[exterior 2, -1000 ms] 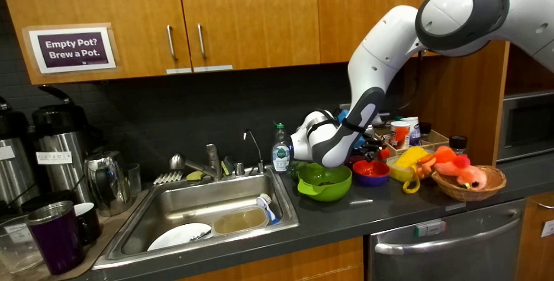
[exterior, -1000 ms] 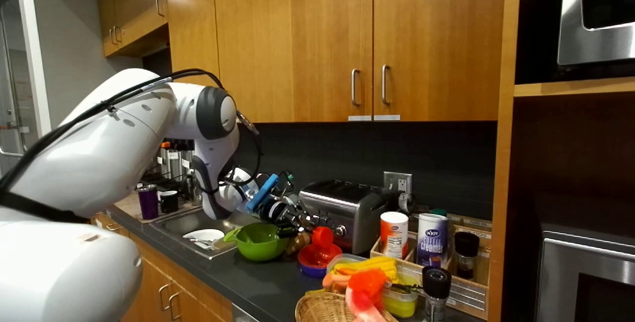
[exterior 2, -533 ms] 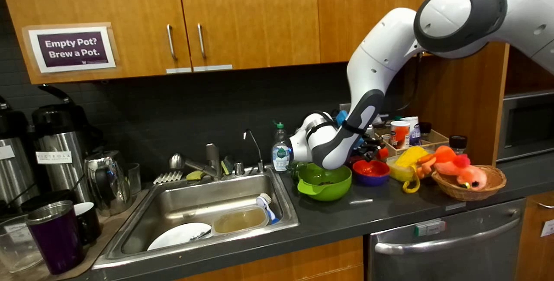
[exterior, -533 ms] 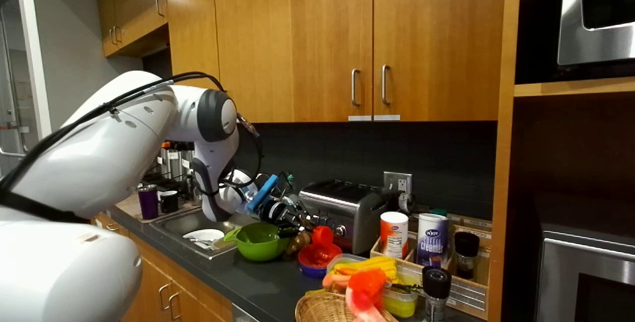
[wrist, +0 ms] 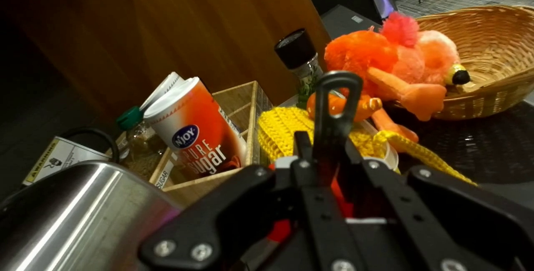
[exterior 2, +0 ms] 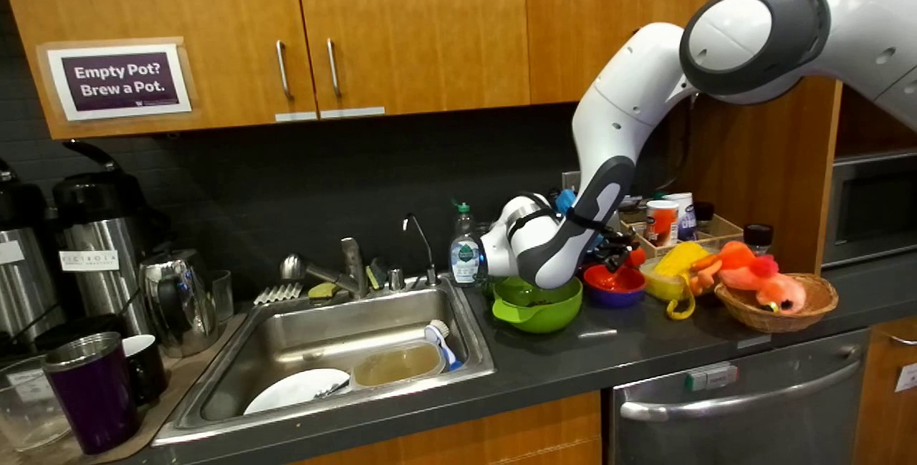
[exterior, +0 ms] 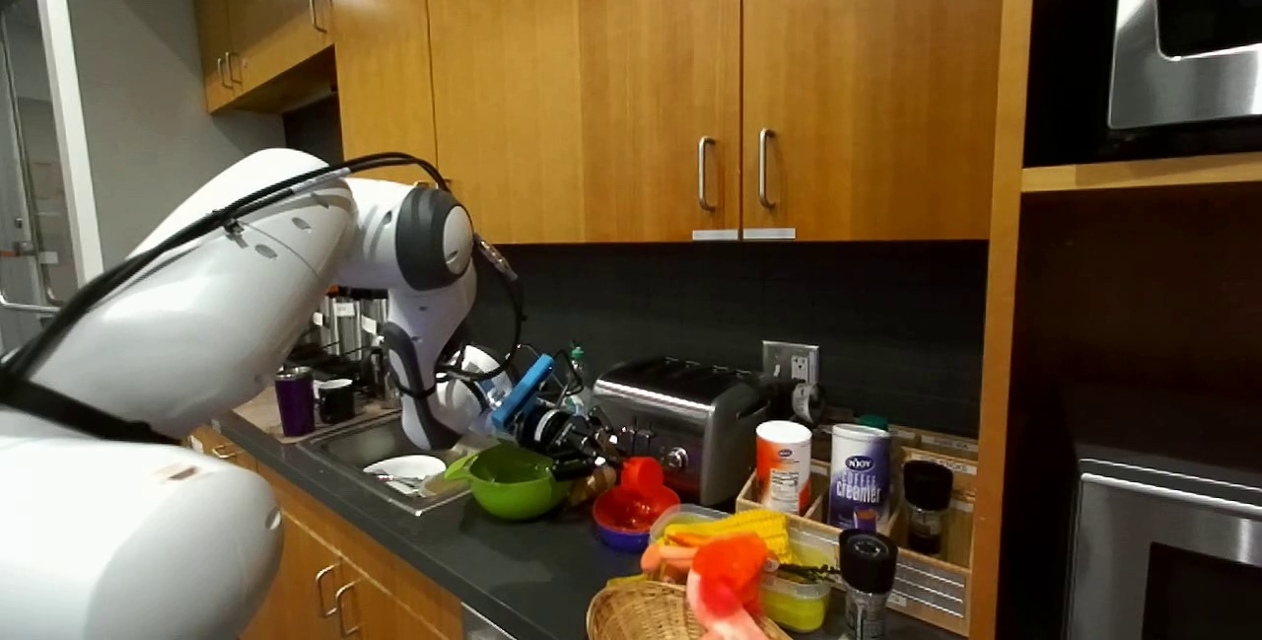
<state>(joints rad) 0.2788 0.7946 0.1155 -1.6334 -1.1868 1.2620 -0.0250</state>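
Countertop (exterior: pixel 523 561) below, pincer (wrist: pixel 327 150) holds slotted handle (wrist: pixel 331 131) upright in wrist view.

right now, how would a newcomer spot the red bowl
In an exterior view, find the steel sink, then the green bowl beside it on the dark counter. Past that, away from the sink, sits the red bowl. Its red rim above a blue base sets it apart from the green bowl and the yellow crocheted piece on either side.
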